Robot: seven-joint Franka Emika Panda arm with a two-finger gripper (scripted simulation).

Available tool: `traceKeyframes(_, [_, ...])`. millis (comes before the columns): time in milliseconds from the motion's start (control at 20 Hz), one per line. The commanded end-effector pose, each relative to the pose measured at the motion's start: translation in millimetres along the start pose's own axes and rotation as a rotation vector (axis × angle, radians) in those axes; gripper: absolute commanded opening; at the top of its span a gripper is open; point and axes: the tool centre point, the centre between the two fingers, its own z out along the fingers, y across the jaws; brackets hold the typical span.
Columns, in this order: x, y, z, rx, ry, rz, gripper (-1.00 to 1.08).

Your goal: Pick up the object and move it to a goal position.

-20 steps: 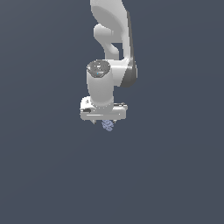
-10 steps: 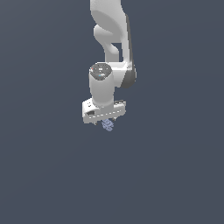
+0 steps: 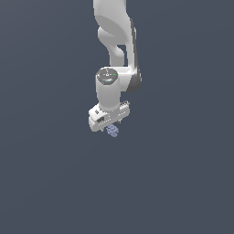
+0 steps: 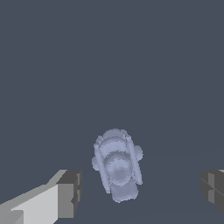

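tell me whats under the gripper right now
The pale lavender object lies under the open gripper, between its fingers, untouched. What lies beneath the object is covered.

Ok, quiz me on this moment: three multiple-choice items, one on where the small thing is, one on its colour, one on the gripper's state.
1. Where is the object relative to the gripper?
A. Between the two fingers, with a gap on each side
B. Off to one side, outside both fingers
C. Lying on top of the arm

2. What colour is the object?
A. Bright red
B. Pale blue-lavender
C. Dark green

3. What state is the gripper in?
A. Shut on the object
B. Open, fingers spread
C. Out of view

Answers: 1 A, the wrist view shows it between the fingers, touching neither. 2 B, it looks pale blue-lavender in both views. 3 B, the fingers stand wide apart around it.
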Motion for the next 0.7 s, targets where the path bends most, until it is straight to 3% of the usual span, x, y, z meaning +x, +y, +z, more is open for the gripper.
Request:
traceKeyframes(0, [-3,-3,4,0.000,0.001,-0.067,1.00])
traceKeyframes(650, [-11,-13,14,0.000,0.003,-0.250,1.00])
